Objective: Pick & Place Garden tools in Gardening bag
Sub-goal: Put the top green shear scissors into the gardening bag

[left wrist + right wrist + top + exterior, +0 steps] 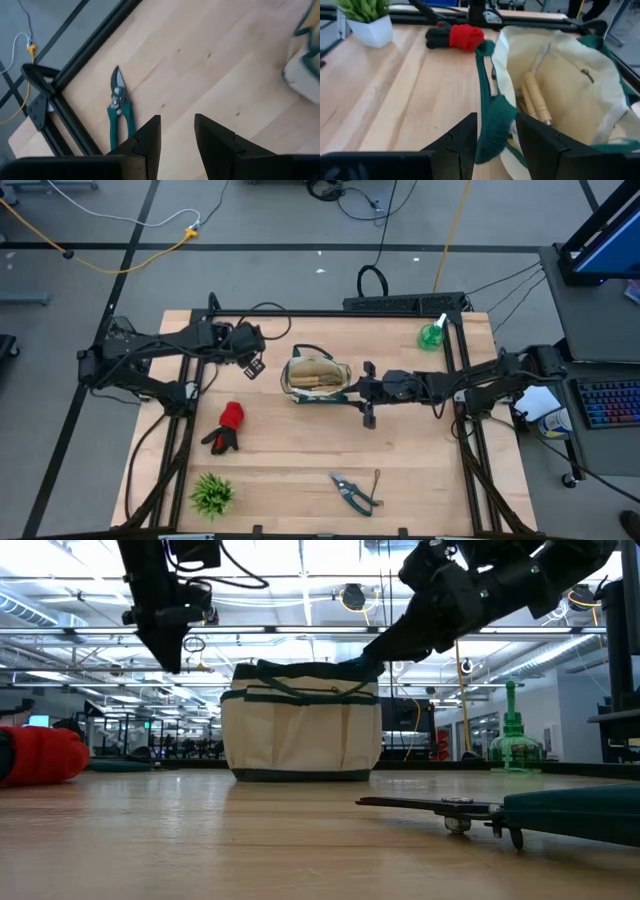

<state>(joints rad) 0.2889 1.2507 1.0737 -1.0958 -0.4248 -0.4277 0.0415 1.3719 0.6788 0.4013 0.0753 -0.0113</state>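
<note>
The cream gardening bag [315,375] with green trim stands upright on its base mid-table; wooden tool handles [535,97] lie inside it. My right gripper [496,120] is at the bag's right rim, shut on its green handle strap. My left gripper [177,120] hangs open and empty above the table, left of the bag. Below it, green-handled pruners [119,107] lie flat by the frame's far left corner, hidden under the arm in the high view. A red-and-black glove [228,427], other pruners [355,490] and a green spray bottle [433,333] rest on the table. My right gripper has the bag's green handle strap [492,132] between its two fingers, which reach in nearly level from the table's right side. The strap's flat face fills the gap and its edges meet the fingers. It runs slack to the rim [485,50]; the bag stays on the table.
A spiky green plant [212,493] in a white pot stands near the front left. Black frame rails [455,370] run along the table's sides and far edge. Bare wood lies between the bag and the near edge.
</note>
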